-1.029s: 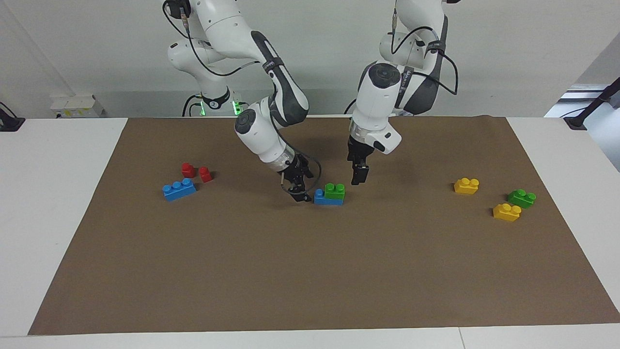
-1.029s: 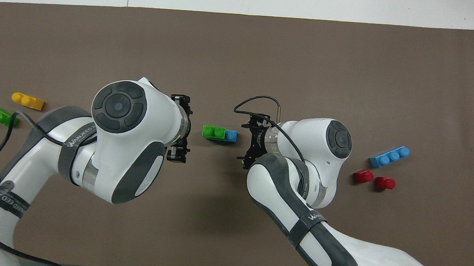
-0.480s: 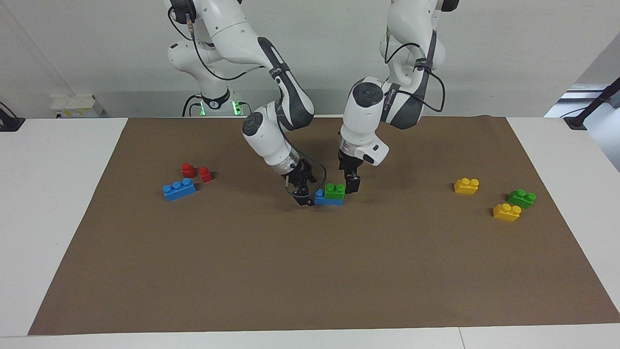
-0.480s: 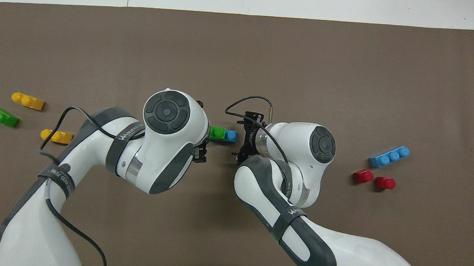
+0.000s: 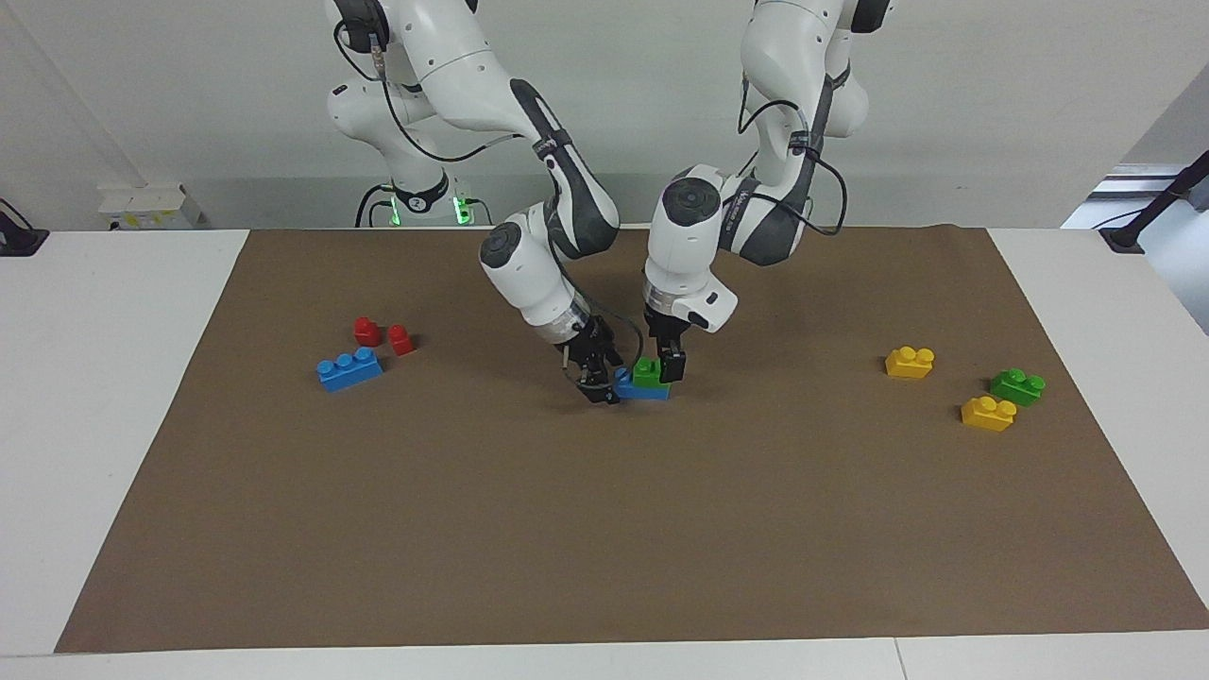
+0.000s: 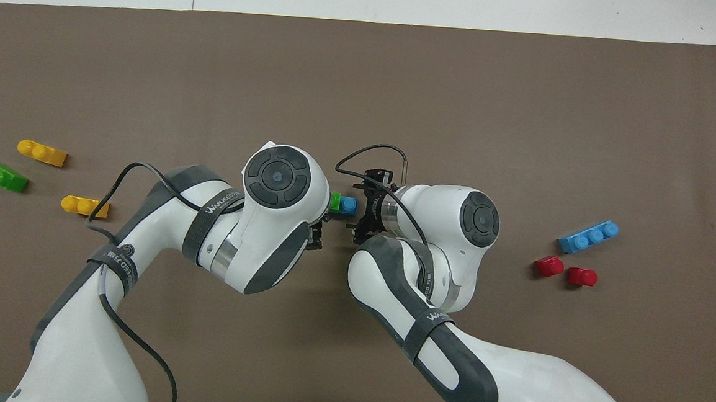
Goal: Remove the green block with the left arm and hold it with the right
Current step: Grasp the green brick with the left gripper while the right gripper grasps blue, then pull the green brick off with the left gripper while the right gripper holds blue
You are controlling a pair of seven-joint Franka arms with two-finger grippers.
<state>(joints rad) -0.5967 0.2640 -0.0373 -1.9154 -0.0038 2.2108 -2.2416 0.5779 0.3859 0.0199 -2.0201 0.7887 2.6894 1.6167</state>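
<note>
Facing view first: the green block [image 5: 650,371] sits stacked on one end of a blue brick [image 5: 638,386] in the middle of the brown mat [image 5: 604,529], which covers the counter [image 5: 113,378]. The left end effector [image 5: 667,364] is at the green block; whether its fingers press it I cannot tell. The right end effector [image 5: 597,380] is low at the blue brick's bare end, its grip unclear. Toward the left arm's end lie two yellow bricks [image 5: 910,362] and a second green brick [image 5: 1017,385]. Toward the right arm's end lie another blue brick [image 5: 349,368] and two red blocks [image 5: 383,334].
</note>
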